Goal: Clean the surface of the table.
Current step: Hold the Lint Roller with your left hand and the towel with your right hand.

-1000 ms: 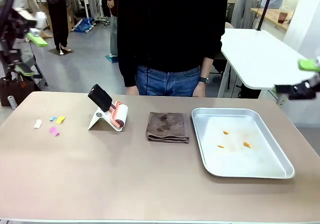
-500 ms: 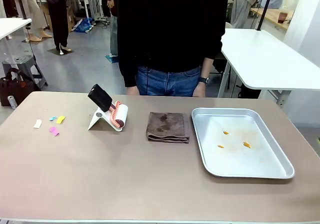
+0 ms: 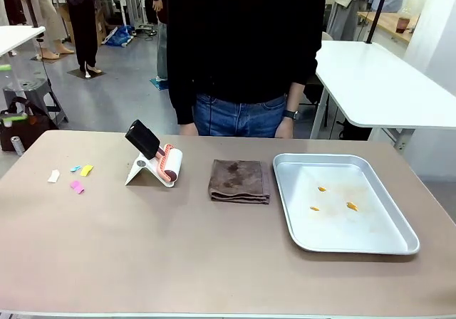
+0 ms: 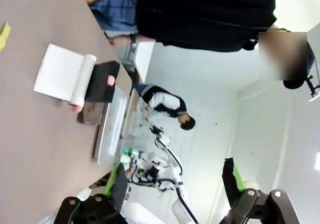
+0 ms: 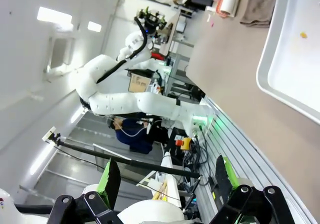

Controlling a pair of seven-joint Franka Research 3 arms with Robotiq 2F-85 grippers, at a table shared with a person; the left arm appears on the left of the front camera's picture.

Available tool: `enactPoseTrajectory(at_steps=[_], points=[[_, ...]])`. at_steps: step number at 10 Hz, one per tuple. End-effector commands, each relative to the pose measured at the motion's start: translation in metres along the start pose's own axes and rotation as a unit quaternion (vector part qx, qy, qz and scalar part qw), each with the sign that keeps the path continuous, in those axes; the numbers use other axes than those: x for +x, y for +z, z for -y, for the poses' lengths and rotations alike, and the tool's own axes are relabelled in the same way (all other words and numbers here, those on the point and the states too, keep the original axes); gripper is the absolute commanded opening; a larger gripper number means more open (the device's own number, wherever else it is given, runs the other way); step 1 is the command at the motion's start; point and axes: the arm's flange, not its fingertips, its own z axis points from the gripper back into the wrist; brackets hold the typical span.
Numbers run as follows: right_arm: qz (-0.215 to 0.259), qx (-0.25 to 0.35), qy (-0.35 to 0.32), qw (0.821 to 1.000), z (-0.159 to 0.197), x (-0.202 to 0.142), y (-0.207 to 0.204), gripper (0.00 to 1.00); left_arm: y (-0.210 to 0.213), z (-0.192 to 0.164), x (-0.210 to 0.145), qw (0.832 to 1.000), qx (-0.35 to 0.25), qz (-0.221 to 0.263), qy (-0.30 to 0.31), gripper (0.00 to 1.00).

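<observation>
We judge cleaning not begun: scraps [image 3: 77, 186] lie at the left of the table [image 3: 214, 262], which spans the front view; roller [image 3: 161, 164] and cloth [image 3: 239, 181] sit untouched mid-table. Left gripper [image 4: 175, 176] and right gripper [image 5: 167, 173] — jaws apart, empty.

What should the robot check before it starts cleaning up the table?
1. Left gripper open and empty: ok.
2. Right gripper open and empty: ok.
3. Beige-brown table top clean: not ok, small coloured paper scraps lie near its left end.
4. Black-handled lint roller resting on its white stand, untouched: ok.
5. Folded brown cloth flat beside the shiny silver metal tray: ok.
6. Tray clean: not ok, orange bits inside.
</observation>
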Motion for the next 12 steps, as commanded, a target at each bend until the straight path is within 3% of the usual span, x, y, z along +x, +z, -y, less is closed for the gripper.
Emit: enactPoseTrajectory(at_steps=[1, 2, 12], points=[[0.021, -0.017, 0.026, 0.999, 0.0, -0.047, -0.064, 1.0, -0.003, 0.007, 0.014, 0.998, -0.004, -0.06, 0.025, 1.0], [0.0, 0.0, 0.0, 1.0, 0.0, 0.0, 0.0, 1.0, 0.0, 0.0, 0.0, 1.0, 0.0, 0.0, 0.0, 1.0], [0.0, 0.0, 0.0, 1.0, 0.0, 0.0, 0.0, 1.0, 0.0, 0.0, 0.0, 1.0, 0.0, 0.0, 0.0, 1.0]])
